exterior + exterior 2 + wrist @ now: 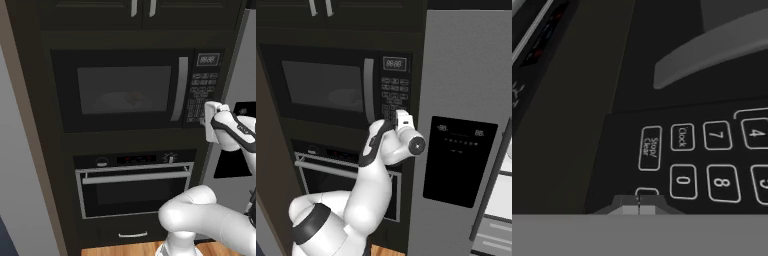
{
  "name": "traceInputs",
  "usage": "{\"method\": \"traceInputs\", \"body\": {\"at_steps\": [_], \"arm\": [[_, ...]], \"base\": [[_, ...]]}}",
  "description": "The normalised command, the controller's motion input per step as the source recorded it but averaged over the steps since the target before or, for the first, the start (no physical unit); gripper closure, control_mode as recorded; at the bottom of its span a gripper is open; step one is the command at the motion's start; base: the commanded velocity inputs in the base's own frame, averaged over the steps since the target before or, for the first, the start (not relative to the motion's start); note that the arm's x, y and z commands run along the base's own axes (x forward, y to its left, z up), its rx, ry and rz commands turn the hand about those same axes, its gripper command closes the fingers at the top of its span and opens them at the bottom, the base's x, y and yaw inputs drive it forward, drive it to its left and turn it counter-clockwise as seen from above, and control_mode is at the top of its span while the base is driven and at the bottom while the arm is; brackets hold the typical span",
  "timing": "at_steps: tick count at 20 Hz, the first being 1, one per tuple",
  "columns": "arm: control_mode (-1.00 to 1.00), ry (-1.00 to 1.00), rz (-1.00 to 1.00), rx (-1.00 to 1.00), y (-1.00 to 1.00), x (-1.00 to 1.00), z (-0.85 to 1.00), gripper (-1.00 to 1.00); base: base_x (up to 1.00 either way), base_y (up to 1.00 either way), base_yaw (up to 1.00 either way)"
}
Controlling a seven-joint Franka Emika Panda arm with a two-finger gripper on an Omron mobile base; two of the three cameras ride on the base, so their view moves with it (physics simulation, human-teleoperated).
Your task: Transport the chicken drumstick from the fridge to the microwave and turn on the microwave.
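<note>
Tool (639, 204) closed, jaws together, holding nothing; tips sit at the bottom of the microwave (125, 90) keypad (702, 160), on or right at a button just below Stop/Clear; that button is mostly covered by the tips, label unreadable; contact itself can't be confirmed from the hand view. Keys beside the tips: Stop/Clear, Clock, 0, 7, 8, 4; the key at the far edge is cut off by the frame.

In the left base view the tool (204, 120) is mostly hidden behind the white hand, pressed up to the lower corner of the keypad; in the right base view the tool (397, 114) is also masked by the hand and wrist, tips not visible.

Microwave door closed, handle (181, 89) just beside the tool; display (394, 63) digits blurred, look like eights, not certain. Behind the tinted glass, a pale turntable (125, 101) with a small brownish lump near its middle, likely the drumstick (134, 98); dim and too small to be sure of shape; in the right base view the glass shows just a faint pale disc.

Oven (134, 187) below the tool, door shut, partly blocked by the arm. Fridge (466, 125) on the far side of the tool from the handle; dispenser panel (458, 160) readout illegible; fridge edge cut off, white shelves just showing at the frame edge.
</note>
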Motion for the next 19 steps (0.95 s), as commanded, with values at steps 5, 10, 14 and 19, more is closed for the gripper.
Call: {"method": "traceInputs", "body": {"at_steps": [5, 10, 14, 19], "arm": [[-1.0, -0.01, 0.0, 0.0, 0.0, 0.3, -0.07, 1.0], [-1.0, 0.0, 0.0, -0.01, 0.0, 0.4, -0.07, 1.0], [-1.0, 0.0, -0.01, -0.1, 0.0, 0.34, -0.2, 1.0], [-1.0, 0.0, -0.13, -0.37, 0.19, 0.43, -0.42, 1.0]], "base": [[0.0, 0.0, 0.0], [0.0, 0.0, 0.0], [0.0, 0.0, 0.0], [0.0, 0.0, 0.0]]}}
